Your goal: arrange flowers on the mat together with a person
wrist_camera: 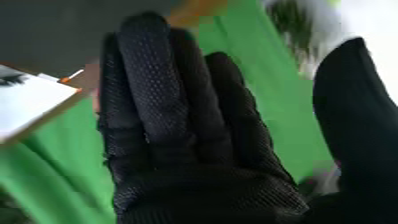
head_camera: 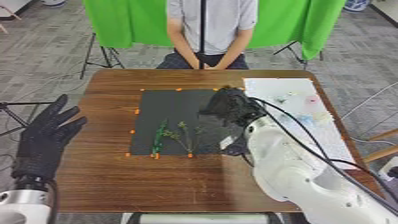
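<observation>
A brown table (head_camera: 102, 190) bears a dark mat (head_camera: 160, 105) beside a white sheet (head_camera: 265, 86). The left hand (head_camera: 40, 142) is open at the table's left; the right hand (head_camera: 233, 106), straight-fingered, empty, is over the mat's far right. A sprig (head_camera: 187, 139) fans away from the robot; left of it, a green stem (head_camera: 160, 136) points likewise, its long axis leaning slightly right

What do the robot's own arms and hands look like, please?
The right arm has a smooth, rounded white shell, with black cables running along it. The left arm is white too. Both the left hand and the right hand wear black fabric gloves, and the right one has a fine, mesh-like texture.
</observation>
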`<state>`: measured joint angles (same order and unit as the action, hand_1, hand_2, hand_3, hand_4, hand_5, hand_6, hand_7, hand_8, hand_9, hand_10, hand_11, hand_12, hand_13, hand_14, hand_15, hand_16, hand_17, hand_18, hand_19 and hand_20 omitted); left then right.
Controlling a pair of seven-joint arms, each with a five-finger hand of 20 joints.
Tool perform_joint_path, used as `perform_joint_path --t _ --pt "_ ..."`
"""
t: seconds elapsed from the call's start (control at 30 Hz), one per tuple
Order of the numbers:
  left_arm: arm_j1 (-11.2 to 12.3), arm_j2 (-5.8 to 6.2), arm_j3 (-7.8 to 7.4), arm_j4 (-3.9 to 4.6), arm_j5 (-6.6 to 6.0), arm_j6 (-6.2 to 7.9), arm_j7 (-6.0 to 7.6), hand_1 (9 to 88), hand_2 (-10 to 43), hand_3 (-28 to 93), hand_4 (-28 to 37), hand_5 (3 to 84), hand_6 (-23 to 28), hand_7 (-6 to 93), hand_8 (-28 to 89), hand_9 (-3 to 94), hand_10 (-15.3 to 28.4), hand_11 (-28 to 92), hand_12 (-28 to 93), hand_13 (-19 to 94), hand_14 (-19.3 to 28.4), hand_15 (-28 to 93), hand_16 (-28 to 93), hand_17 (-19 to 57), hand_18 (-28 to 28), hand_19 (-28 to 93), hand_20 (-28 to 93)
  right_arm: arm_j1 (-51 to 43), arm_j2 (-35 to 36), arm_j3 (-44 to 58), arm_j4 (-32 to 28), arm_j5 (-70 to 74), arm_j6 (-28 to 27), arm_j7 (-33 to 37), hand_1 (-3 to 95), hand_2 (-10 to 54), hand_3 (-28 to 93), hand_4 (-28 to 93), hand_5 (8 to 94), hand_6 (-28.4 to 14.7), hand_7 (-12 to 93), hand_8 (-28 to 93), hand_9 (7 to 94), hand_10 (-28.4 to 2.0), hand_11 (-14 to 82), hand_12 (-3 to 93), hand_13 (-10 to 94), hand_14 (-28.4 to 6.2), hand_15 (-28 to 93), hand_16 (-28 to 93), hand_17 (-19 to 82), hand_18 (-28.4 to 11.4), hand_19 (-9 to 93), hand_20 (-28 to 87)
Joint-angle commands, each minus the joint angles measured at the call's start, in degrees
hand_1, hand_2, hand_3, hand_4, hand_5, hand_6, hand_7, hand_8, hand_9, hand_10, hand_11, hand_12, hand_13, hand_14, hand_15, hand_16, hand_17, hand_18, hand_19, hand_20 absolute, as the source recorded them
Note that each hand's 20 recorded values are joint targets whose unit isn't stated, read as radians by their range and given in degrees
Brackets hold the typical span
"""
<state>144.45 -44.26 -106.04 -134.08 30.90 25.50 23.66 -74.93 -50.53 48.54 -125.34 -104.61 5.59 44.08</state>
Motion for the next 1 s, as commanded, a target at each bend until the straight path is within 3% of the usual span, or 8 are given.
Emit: perform_joint_path --t 0.03,0.3,0.33,0.43,0.57,0.77,0.9,1.0 --pt "2.9 0.69 -0.95 -0.69 -0.87 0.86 1.7 21.2 7.4 75 -22.8 30.1 4.7 11.3 -9 28.6 14.6 19 12 21 20.7 42 -5 -9.6 19.3 38 14 -12.9 5.9 12.4 -0.5 17.6 15.7 -9.7 31.2 -2.1 67 -21 56.3 -6.8 14 -11 62.8 -19.9 20.5 15.8 59 -18.3 52 11 26 -28.0 71 -1" --pt "3.0 -0.79 -1.72 -0.77 0.91 -0.6 0.53 19.7 7.4 74 -24.9 30.4 4.2 10.9 -9 28.4 14.5 19 12 21 20.8 42 -5 -9.8 19.4 37 14 -21.8 6.6 21.6 0.7 42.2 22.0 -27.1 28.8 -1.5 70 -23 51.5 -6.0 15 -12 55.7 -20.7 16.8 15.1 51 -20.0 48 10 20 -28.0 64 2" --pt "3.1 -0.67 -1.8 -0.78 0.78 -0.59 0.63 19.6 7.4 74 -25.0 30.5 4.1 10.7 -9 28.4 14.5 19 12 21 20.8 42 -5 -9.8 19.4 37 14 -21.1 7.0 20.5 1.1 43.1 24.3 -28.9 28.6 -1.5 70 -23 51.1 -5.9 15 -12 55.4 -20.7 16.8 15.1 51 -20.1 48 10 19 -27.8 63 3" --pt "4.4 1.01 -1.31 -0.74 -0.95 0.62 3.62 19.2 7.3 74 -25.8 30.8 3.9 10.3 -9 28.4 14.6 18 12 20 20.7 41 -5 -9.8 19.3 37 14 -22.3 7.0 22.6 1.1 47.2 24.3 -30.9 28.0 -1.5 71 -23 49.9 -5.4 15 -12 53.8 -20.4 16.6 15.2 48 -20.2 47 10 17 -27.6 61 4" --pt "5.6 1.42 -1.47 -0.76 -1.34 0.43 4.94 18.7 7.1 74 -26.7 30.9 3.6 10.0 -8 28.3 14.4 18 12 20 20.7 40 -5 -9.9 19.4 36 14 -24.5 7.1 25.0 0.9 49.8 24.3 -33.2 27.4 -1.3 72 -24 48.9 -5.3 15 -12 52.5 -20.2 16.4 15.2 47 -20.1 47 10 16 -27.6 60 5" --pt "5.5 0.29 -1.56 -0.74 -0.85 0.35 3.98 18.2 7.1 74 -28.0 30.0 3.1 9.2 -8 27.7 13.9 16 12 20 20.2 38 -4 -10.1 19.3 35 13 -26.3 7.1 26.5 0.8 52.8 26.2 -34.9 26.4 -0.9 73 -24 48.1 -5.2 15 -12 51.7 -20.4 15.9 15.2 46 -20.4 46 10 16 -27.6 58 7" --pt "5.6 2.26 -0.86 -0.65 -2.83 1.7 6.06 17.9 7.1 74 -28.1 29.6 3.1 9.2 -8 27.6 13.9 16 12 20 20.2 38 -3 -10.2 19.3 35 13 -27.4 7.4 27.3 0.8 54.8 25.9 -36.6 25.8 -0.8 73 -24 47.9 -5.1 15 -12 51.3 -20.4 15.8 15.2 46 -20.5 46 11 15 -27.7 58 8" --pt "4.9 2.02 -0.48 -0.44 -2.53 1.33 5.38 18.1 7.2 74 -28.1 29.5 3.3 9.2 -8 27.7 14.0 16 13 20 20.2 38 -3 -10.2 19.3 35 14 -28.0 7.6 27.6 0.8 55.8 25.4 -37.3 25.6 -0.6 73 -24 47.9 -5.2 15 -12 51.2 -20.5 15.7 15.2 46 -20.6 46 11 15 -27.7 57 9"
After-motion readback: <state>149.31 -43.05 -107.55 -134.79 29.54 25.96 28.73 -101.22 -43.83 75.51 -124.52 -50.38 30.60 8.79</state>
